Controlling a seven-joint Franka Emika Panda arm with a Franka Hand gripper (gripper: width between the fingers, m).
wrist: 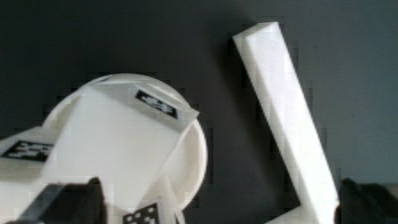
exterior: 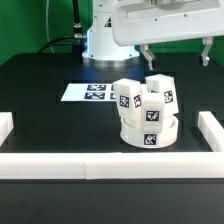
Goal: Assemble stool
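The stool's round white seat disc (exterior: 150, 134) lies flat on the black table with several white tagged block legs (exterior: 128, 98) standing upright on it. My gripper (exterior: 176, 56) hangs open and empty above and behind the stool, not touching it. In the wrist view the stool (wrist: 125, 150) shows with its tagged leg tops (wrist: 157, 101) beside one dark fingertip (wrist: 68, 203); the other fingertip (wrist: 365, 198) is far off past a rail. Nothing sits between the fingertips of the gripper (wrist: 214, 205).
The marker board (exterior: 95, 92) lies flat behind the stool, at the exterior view's left. White border rails run along the front (exterior: 110, 166), the left (exterior: 8, 125) and the right (exterior: 210, 128). One rail (wrist: 285, 120) crosses the wrist view next to the stool.
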